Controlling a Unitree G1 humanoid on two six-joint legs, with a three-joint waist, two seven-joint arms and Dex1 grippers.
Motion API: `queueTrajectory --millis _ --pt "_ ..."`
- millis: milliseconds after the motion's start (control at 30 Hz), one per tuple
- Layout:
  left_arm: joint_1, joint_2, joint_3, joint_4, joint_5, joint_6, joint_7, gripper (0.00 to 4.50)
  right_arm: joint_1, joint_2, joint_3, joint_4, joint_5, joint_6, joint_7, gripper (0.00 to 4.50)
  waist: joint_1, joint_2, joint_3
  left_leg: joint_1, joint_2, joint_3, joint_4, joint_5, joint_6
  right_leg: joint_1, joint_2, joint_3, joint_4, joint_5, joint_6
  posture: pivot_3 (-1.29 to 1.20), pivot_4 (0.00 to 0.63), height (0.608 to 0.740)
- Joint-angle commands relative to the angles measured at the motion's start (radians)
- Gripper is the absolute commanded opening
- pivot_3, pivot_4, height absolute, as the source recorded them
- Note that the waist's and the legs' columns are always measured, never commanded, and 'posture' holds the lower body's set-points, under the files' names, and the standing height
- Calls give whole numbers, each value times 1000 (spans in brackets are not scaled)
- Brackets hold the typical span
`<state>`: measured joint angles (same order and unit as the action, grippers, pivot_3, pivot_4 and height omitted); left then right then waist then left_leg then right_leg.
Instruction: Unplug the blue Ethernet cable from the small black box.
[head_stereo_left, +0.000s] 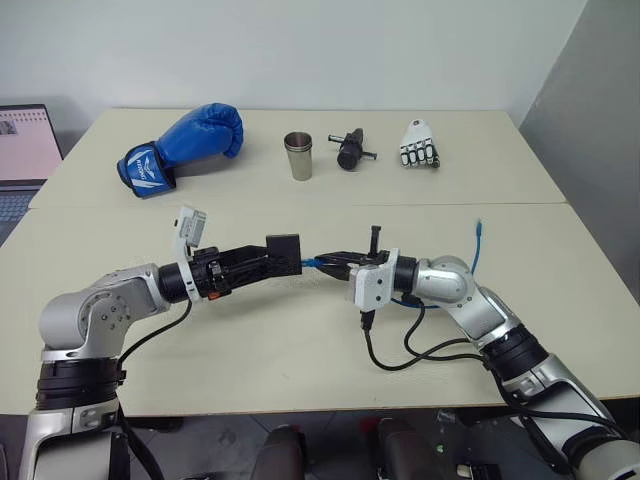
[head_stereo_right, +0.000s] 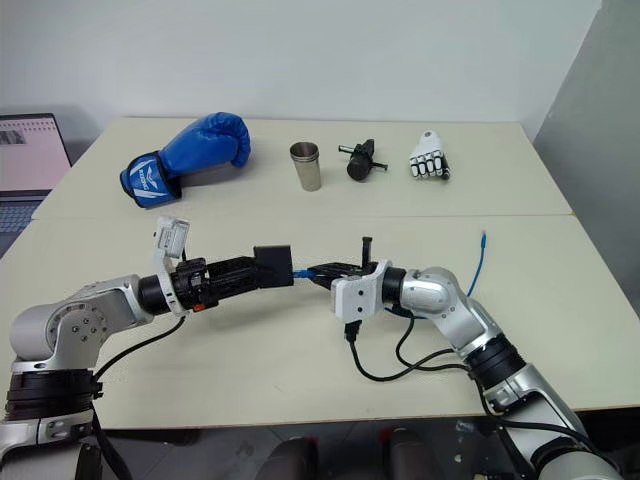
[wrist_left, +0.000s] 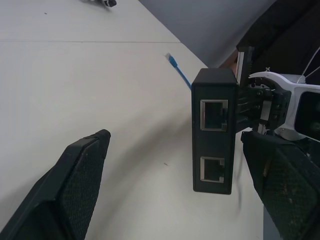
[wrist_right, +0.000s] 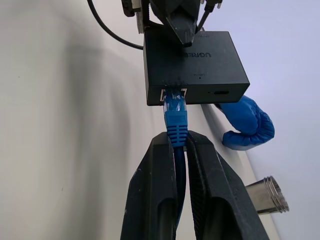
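Held above the table (head_stereo_left: 300, 340) between both arms: box (wrist_right: 192, 65), marked "UGREEN" on its top face, two empty ports on one side. Not yet gripped by left gripper (head_stereo_left: 275, 262), fingers spread wide around it. Cable (wrist_right: 176, 120) still plugged into the box, pinched just behind the plug by the closed right gripper (wrist_right: 180, 142). Free end (head_stereo_left: 479, 228) raised beside the right arm.

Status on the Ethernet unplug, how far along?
Done: the left hand is open around the small black box off the table, and the right hand is shut on the blue Ethernet cable just behind its plug. In hand: nothing separated; the plug sits in the port. Left: grip the box with the left hand, pull the plug free.
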<state>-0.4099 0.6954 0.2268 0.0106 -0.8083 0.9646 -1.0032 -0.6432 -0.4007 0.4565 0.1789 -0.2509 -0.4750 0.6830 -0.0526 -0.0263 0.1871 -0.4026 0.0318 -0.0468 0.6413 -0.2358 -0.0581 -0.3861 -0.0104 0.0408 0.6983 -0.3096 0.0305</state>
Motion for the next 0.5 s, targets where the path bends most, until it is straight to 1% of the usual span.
queueTrajectory --millis 33,100,167,233,467,500 --pt "-13 -7 10 -24 -27 12 7 4500 -34 11 -10 -14 -10 -37 -3 54 0 0 0 0 0 0 0 0 0 0 0 0 0 0 0 0 150 740" --pt "-8 -8 10 -29 -34 20 5 4500 -35 13 -12 -10 -15 -41 -4 54 1 0 0 0 0 -1 0 0 0 0 0 0 0 0 0 0 150 740" --pt "-5 -8 10 -30 -38 23 5 4126 -38 15 -13 -5 -22 -47 -7 54 2 0 0 0 0 -1 0 0 0 0 0 0 0 0 0 0 150 740" --pt "-2 -6 9 -32 -46 31 -1 3858 -39 17 -15 -3 -27 -52 -11 54 2 0 0 0 0 -1 0 0 0 0 0 0 0 0 0 0 150 740" --pt "1 -6 2 -37 -61 43 -9 2158 -40 19 -18 -3 -50 -84 -25 54 3 0 0 0 0 -1 0 0 0 0 -1 0 0 0 0 0 150 740" --pt "1 -6 1 -37 -62 43 -10 1989 -39 18 -19 -4 -54 -87 -28 54 3 0 0 0 0 -1 0 0 0 0 -1 0 0 0 0 0 150 740"
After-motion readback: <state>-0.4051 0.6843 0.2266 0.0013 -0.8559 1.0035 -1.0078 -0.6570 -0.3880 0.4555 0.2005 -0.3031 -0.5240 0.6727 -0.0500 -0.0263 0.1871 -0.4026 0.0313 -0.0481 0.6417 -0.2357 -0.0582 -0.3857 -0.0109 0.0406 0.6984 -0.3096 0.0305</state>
